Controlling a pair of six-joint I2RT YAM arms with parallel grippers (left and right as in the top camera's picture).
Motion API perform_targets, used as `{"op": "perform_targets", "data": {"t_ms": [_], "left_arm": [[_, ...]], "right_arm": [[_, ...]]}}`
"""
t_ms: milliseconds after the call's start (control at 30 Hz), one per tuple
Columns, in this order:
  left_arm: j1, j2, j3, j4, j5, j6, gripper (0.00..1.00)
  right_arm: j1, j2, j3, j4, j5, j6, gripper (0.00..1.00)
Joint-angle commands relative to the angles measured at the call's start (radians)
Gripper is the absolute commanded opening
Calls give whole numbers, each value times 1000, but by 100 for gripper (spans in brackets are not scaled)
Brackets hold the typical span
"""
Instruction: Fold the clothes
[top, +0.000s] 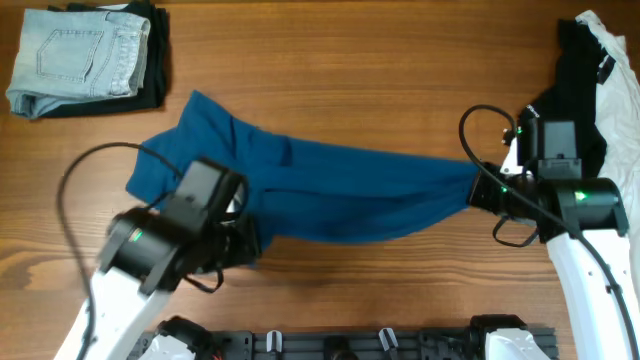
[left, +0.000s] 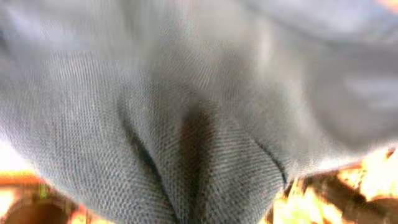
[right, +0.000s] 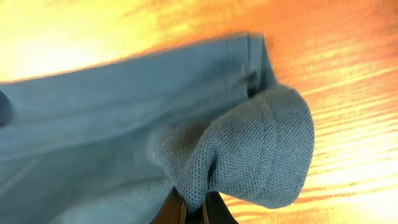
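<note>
A blue knit garment (top: 330, 195) is held up, stretched above the middle of the table. My right gripper (top: 480, 190) is shut on its right end; the right wrist view shows the fabric (right: 236, 149) pinched between the two fingers (right: 193, 208). My left gripper (top: 245, 235) is at the garment's lower left part. The left wrist view is filled with the blue fabric (left: 186, 112), which hides the fingers, so their state does not show.
A folded stack with light denim on top (top: 85, 55) sits at the back left. A pile of black and white clothes (top: 595, 70) lies at the back right. Wooden tabletop (top: 380, 290) shows in front of the garment.
</note>
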Motion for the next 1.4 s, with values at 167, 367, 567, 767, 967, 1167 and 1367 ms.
{"op": "perform_targets", "data": {"t_ms": [167, 367, 567, 767, 967, 1167, 1367], "left_arm": [[8, 114, 21, 252, -321, 14, 4], [50, 379, 21, 441, -405, 79, 4], [200, 615, 21, 522, -393, 116, 4], [280, 695, 21, 573, -307, 196, 4], [279, 695, 21, 656, -294, 239, 4], [279, 695, 21, 704, -262, 271, 50], [283, 637, 40, 628, -218, 295, 100]], "right_arm": [[-3, 164, 21, 55, 10, -66, 4], [-3, 283, 21, 112, 10, -67, 4], [-3, 389, 21, 160, 29, -65, 4], [-3, 476, 21, 197, 29, -57, 4], [-8, 505, 21, 238, 70, -36, 4], [-58, 505, 21, 258, 70, -42, 4], [-65, 505, 21, 254, 51, -43, 5]]}}
